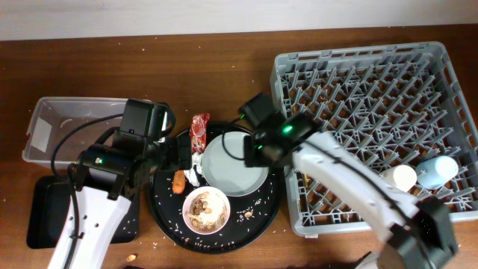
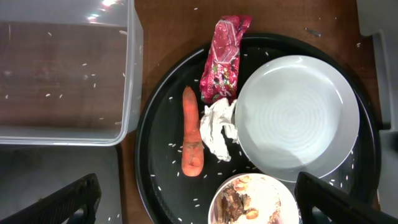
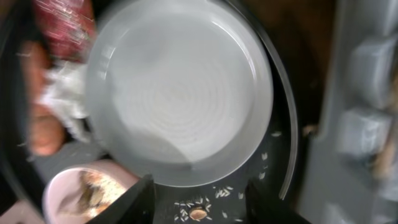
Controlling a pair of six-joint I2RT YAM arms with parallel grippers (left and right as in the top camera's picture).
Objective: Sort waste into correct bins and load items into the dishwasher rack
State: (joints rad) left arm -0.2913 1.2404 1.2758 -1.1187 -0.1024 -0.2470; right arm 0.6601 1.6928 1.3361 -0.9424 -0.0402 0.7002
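The pale plate (image 1: 235, 166) lies on a round black tray, with the red wrapper (image 1: 199, 131), white tissue (image 1: 196, 173) and carrot (image 1: 178, 181) to its left. The small white bowl (image 1: 206, 209) holds brown scraps. My left gripper (image 2: 199, 205) is open above the carrot (image 2: 191, 134) and bowl (image 2: 255, 199). My right gripper (image 3: 202, 205) is partly open over the right side of the plate (image 3: 180, 87). The white cup (image 1: 403, 178) and light-blue cup (image 1: 437, 170) lie in the grey rack (image 1: 373, 97). The fork is out of view.
The clear tub (image 1: 67, 127) stands at the left, with the flat black tray (image 1: 45, 213) in front of it. Rice grains are scattered over the round black tray (image 1: 164, 213). The rack's wall (image 3: 367, 124) is close to my right gripper.
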